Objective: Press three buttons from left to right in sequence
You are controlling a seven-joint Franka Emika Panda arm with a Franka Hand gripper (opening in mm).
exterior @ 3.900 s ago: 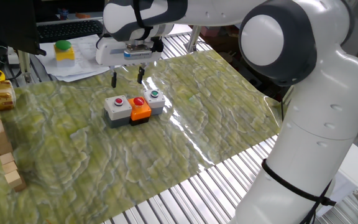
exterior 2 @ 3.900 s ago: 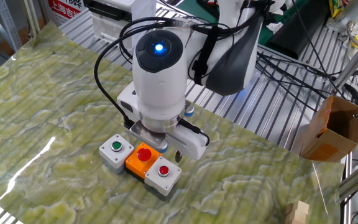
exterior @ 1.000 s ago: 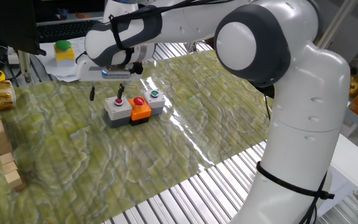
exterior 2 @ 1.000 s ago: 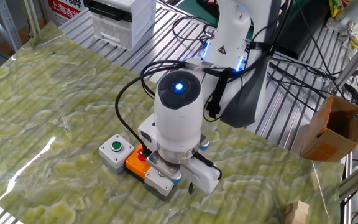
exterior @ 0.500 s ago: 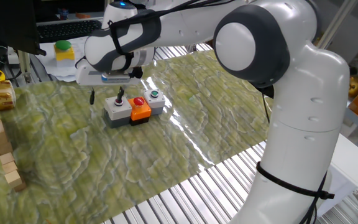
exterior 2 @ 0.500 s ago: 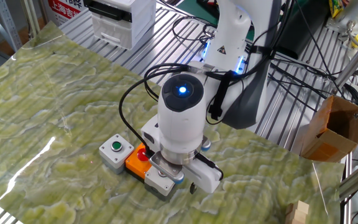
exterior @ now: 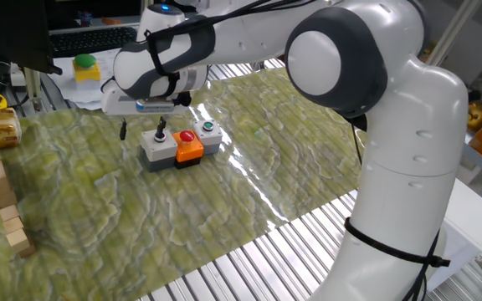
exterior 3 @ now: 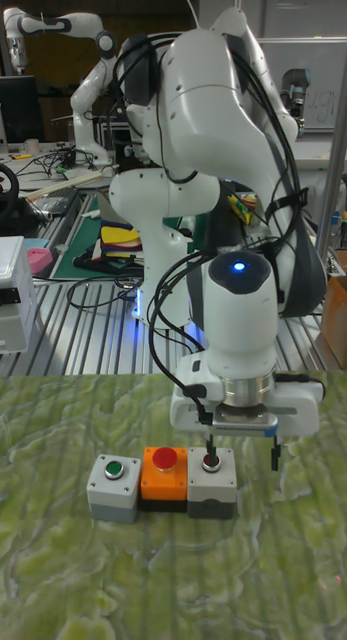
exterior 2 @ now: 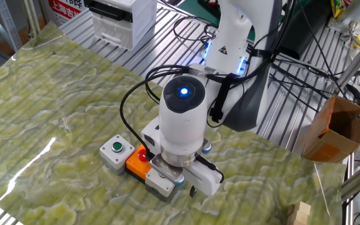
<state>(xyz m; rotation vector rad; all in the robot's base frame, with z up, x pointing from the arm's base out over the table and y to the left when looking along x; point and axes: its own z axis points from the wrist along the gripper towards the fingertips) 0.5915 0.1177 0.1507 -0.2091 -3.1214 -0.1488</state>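
in the tall fixed view, low and centre in the frame, the three buttons (exterior 3: 163,483) sit as one touching row on the green marbled mat covering the table (exterior 3: 53,590). nearest the camera's right is the grey box with a red cap (exterior 3: 211,481), then the orange box with a red cap (exterior 3: 165,476), then the grey box with a green cap (exterior 3: 115,486) toward the left edge. the row's long axis runs side to side across that frame. in one fixed view it slants from lower left to upper right, with every cap facing straight up.

just behind the row, the hand (exterior 3: 242,451) hangs with its two fingers spread apart and nothing held. one fingertip (exterior 3: 208,455) rests on or just above the red cap of the grey box, while the other finger (exterior 3: 276,455) hangs clear, off the row's outer end.

the risks, as i judge them: the contact is made by one thin finger, so a slightly off-centre push could slide off the cap onto the box's rim and leave the press unregistered. the boxes look loose on the mat, so any sideways drag while lifting might nudge the row and spoil the aim for the orange box. the idle finger could also catch the mat or a box edge if the hand drops too low.
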